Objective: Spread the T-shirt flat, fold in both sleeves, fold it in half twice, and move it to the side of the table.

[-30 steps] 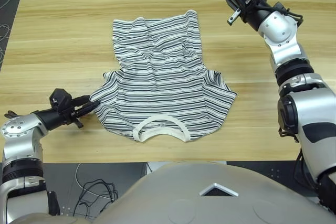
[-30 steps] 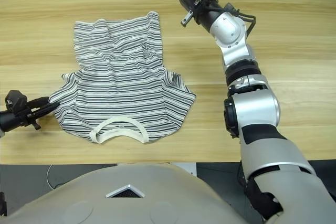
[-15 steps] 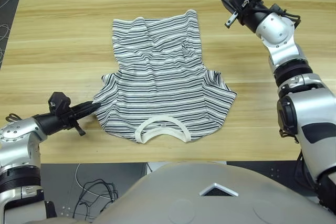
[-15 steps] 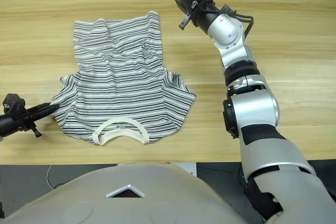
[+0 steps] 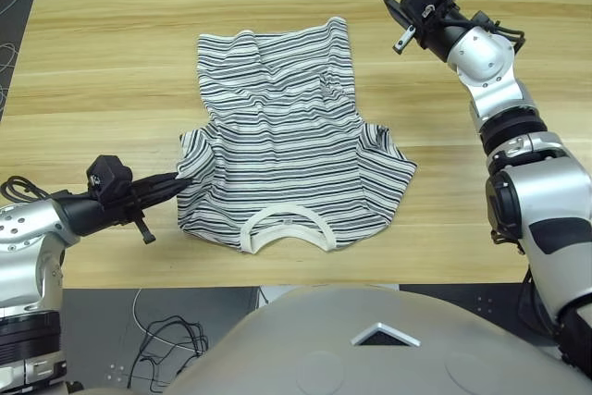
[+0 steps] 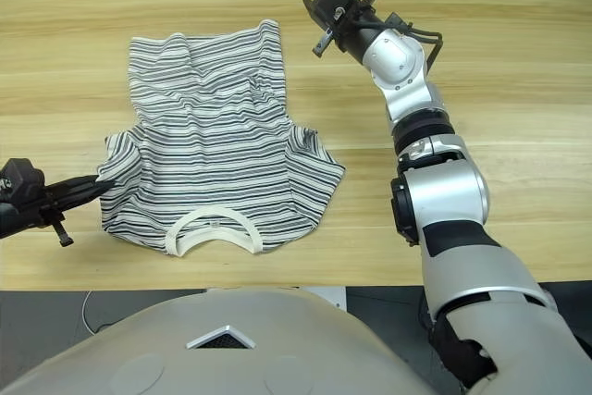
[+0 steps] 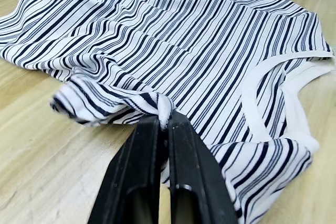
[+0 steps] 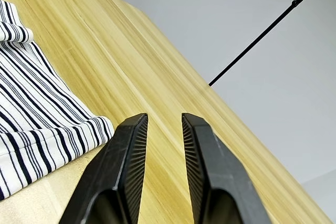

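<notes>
Wooden desk (image 5: 111, 53) planks are seen from above, with dark floor (image 5: 11, 6) beyond the left edge; the desk's far and right edges are cut off. A striped T-shirt (image 5: 287, 136) is laid near the middle of the desk, with its collar (image 5: 285, 228) toward the near edge and its hem (image 5: 268, 36) toward the far edge. The body is rumpled. The right sleeve (image 5: 388, 150) is spread outward, so its outline is easy to make out. The left sleeve (image 5: 191, 162) is bunched and gripped at its edge by the left pincer (image 5: 178, 181), which is clenched on a small fold of cloth. The pinched part is hidden between the fingers. The right pincer (image 5: 396, 20) is held over the desk just beyond the hem's right corner, apart from the shirt. It is released, with nothing between its parted fingers.
</notes>
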Controlling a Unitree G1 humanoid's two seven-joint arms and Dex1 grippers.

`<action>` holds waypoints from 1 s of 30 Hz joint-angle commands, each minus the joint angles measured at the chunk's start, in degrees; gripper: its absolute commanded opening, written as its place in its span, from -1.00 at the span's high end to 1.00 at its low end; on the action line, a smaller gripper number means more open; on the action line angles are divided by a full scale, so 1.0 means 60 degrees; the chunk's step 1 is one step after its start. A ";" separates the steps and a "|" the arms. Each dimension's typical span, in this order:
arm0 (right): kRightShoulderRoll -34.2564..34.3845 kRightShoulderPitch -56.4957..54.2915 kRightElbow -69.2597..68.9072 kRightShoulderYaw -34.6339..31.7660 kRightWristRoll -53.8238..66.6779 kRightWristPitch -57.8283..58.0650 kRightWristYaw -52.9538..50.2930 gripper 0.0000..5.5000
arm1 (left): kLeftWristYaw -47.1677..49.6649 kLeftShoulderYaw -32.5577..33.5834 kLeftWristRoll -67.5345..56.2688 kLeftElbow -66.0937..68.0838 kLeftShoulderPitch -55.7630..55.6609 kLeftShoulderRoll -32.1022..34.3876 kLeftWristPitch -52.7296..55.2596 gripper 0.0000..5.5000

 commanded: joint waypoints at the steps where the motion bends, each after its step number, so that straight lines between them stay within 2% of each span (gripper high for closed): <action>1: 0.0037 0.0057 -0.0093 0.0070 -0.0065 0.0065 0.0077 0.56 | 0.0137 -0.0371 0.0392 -0.0479 0.0085 0.0054 0.0062 0.96; 12: 0.0126 0.0191 -0.0101 0.0103 -0.0052 0.0061 0.0104 0.56 | 0.0649 -0.1974 0.1007 -0.1364 -0.0683 -0.0283 0.0465 0.96; 21: 0.0184 0.0222 -0.0103 0.0105 -0.0053 0.0061 0.0085 0.56 | 0.0903 -0.3116 0.2053 -0.0491 -0.1220 -0.0441 -0.0019 0.96; 22: 0.0186 0.0227 -0.0108 0.0105 -0.0051 0.0056 0.0087 0.56 | 0.0915 -0.3187 0.2105 -0.0331 -0.1272 -0.0459 0.0013 0.85; 27: 0.0212 0.0211 -0.0104 0.0103 -0.0049 0.0052 0.0080 0.56 | 0.0923 -0.3179 0.2092 -0.0074 -0.1286 -0.0416 0.0039 0.59; 30: 0.0216 0.0227 -0.0117 0.0095 -0.0036 0.0040 0.0081 0.56 | 0.0883 -0.3115 0.2106 -0.0157 -0.1192 -0.0392 -0.0281 0.54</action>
